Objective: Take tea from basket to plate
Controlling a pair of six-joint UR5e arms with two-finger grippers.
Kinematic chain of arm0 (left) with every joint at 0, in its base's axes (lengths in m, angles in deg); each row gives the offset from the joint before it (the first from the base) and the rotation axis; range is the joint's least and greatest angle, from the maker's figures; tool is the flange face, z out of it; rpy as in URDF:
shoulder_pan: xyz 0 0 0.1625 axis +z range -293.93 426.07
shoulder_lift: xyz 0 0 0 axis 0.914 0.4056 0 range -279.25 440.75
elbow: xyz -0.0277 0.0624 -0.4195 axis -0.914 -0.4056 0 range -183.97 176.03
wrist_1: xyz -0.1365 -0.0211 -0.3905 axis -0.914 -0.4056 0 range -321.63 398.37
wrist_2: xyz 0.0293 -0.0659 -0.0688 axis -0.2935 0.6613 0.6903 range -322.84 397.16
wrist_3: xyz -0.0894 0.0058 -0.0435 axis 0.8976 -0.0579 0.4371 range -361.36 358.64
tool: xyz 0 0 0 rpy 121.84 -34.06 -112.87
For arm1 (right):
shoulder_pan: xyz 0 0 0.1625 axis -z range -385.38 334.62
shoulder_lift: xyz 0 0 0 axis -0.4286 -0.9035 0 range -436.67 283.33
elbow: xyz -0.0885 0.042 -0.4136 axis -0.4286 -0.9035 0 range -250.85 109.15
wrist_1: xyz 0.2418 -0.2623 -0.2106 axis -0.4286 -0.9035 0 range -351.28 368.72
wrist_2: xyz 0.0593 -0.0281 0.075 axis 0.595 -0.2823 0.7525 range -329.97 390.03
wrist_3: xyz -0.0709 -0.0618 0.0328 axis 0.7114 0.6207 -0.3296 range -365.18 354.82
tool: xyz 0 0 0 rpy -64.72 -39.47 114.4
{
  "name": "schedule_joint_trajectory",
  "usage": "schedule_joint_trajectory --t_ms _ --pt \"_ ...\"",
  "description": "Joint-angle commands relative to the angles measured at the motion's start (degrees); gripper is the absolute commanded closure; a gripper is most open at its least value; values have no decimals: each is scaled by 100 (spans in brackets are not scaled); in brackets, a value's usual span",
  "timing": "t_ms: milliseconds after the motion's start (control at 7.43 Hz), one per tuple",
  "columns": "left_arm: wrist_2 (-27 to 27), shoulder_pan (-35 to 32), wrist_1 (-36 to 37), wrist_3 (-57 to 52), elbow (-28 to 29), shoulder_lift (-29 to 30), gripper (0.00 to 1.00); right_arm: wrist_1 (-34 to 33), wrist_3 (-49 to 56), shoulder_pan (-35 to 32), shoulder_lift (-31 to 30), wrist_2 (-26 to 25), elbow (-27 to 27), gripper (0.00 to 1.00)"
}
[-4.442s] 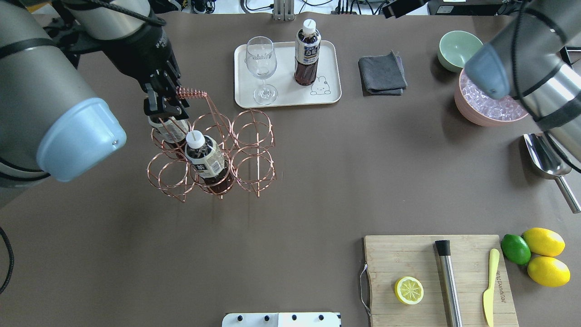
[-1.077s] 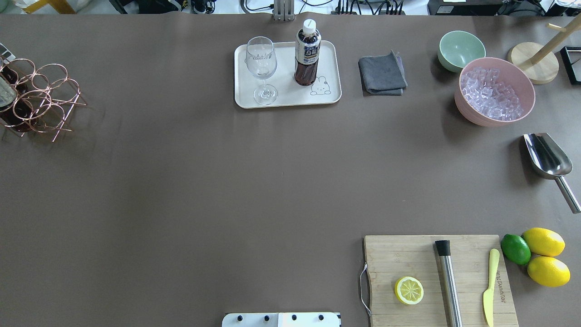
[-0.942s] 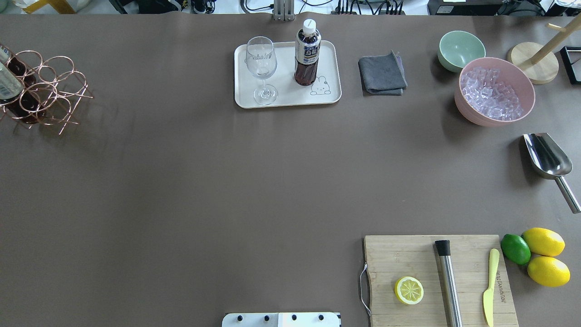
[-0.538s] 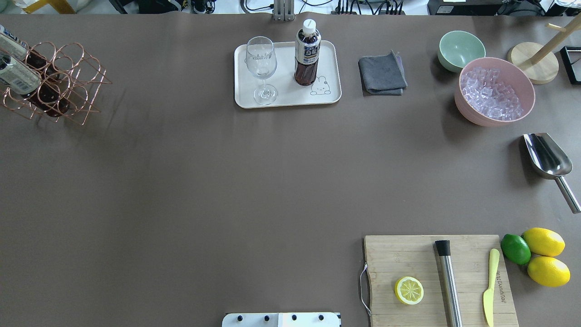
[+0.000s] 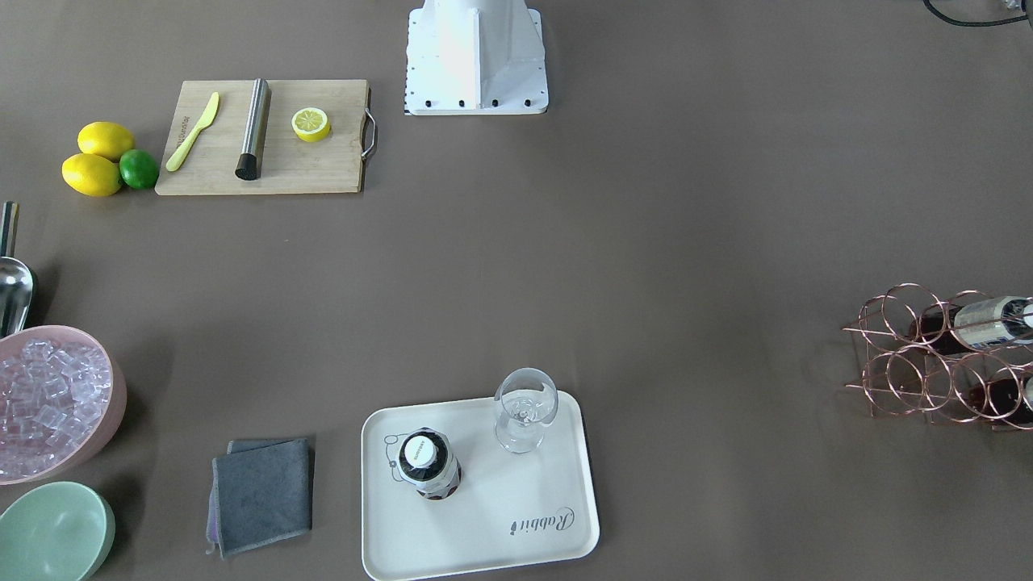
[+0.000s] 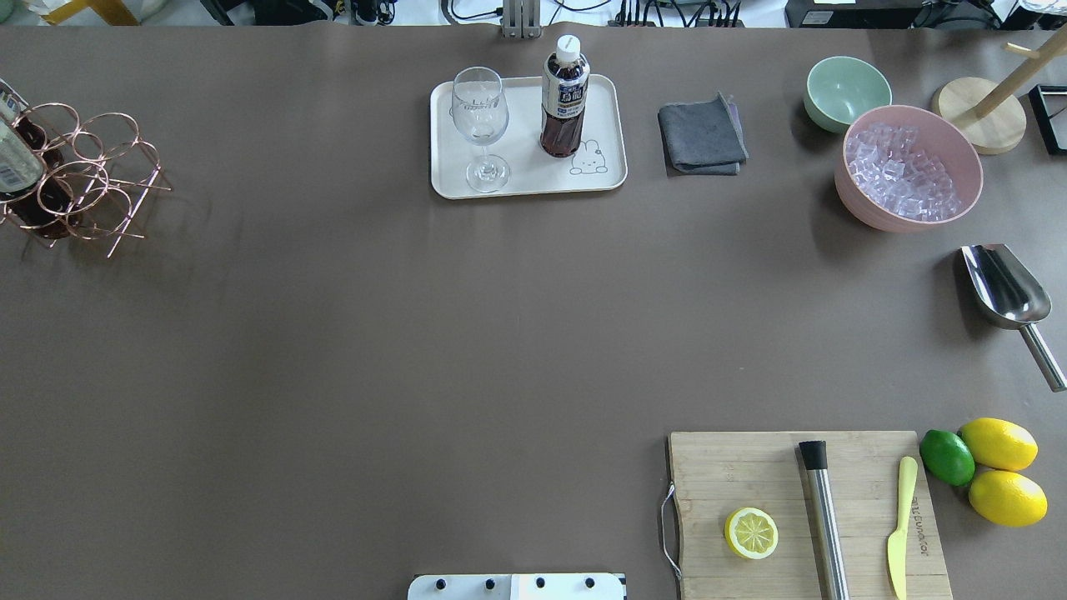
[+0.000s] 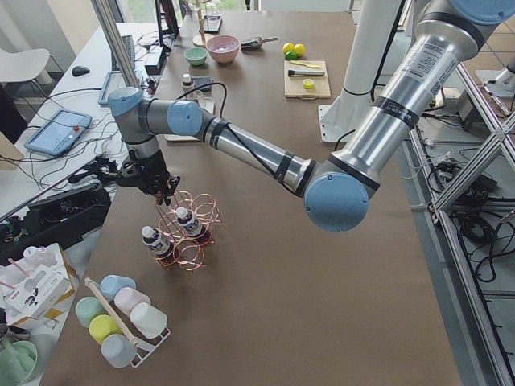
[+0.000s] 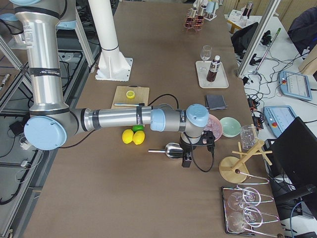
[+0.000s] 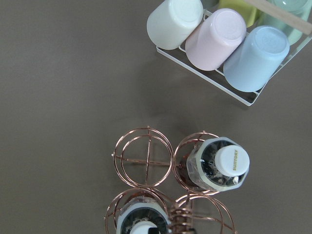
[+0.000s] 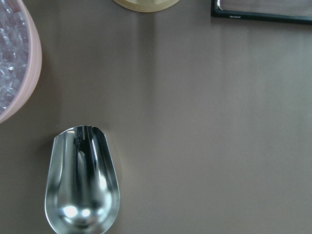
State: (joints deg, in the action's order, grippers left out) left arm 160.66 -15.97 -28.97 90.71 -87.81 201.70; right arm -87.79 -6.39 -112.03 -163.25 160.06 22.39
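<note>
One tea bottle (image 6: 564, 100) stands upright on the cream plate (image 6: 525, 173) beside a wine glass; it also shows in the front view (image 5: 430, 466). The copper wire basket (image 6: 83, 179) hangs tilted at the table's far left edge with two more tea bottles (image 9: 218, 163) in its cells. In the exterior left view my left gripper (image 7: 163, 191) is at the basket's coiled handle (image 9: 183, 214); it is closed on the handle. My right gripper (image 8: 187, 159) hovers over the metal scoop (image 10: 83, 180); I cannot tell if it is open or shut.
A grey cloth (image 6: 702, 137), green bowl (image 6: 844, 90) and pink bowl of ice (image 6: 909, 167) stand right of the plate. A cutting board (image 6: 804, 512) with a lemon half, steel muddler and yellow knife is front right. A rack of pastel cups (image 9: 219, 39) lies beyond the basket.
Since 4.4 s ago the basket has gone from mid-table to the far left edge and both arms have left the overhead view. Over the last second it swung right, then back left.
</note>
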Motion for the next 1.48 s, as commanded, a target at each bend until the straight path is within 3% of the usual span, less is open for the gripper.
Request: schedule_joint_trajectory --t_ms 0,269,404,673,1077,1346 --pt "-1 4 -7 -5 -9 -10 100 0 -11 25 0 -4 36 0" --pt "-1 4 -7 4 -9 -19 100 0 -10 34 0 5 19 0" --pt "-1 4 -7 4 -18 -27 94 0 -10 34 9 14 10 0" --pt "8 65 10 13 -18 -36 2 0 -10 42 53 5 -8 0" --pt "52 74 255 13 -158 34 2 0 -10 78 62 5 -17 0" --pt "61 74 711 13 -613 95 2 0 -10 78 62 5 -17 0"
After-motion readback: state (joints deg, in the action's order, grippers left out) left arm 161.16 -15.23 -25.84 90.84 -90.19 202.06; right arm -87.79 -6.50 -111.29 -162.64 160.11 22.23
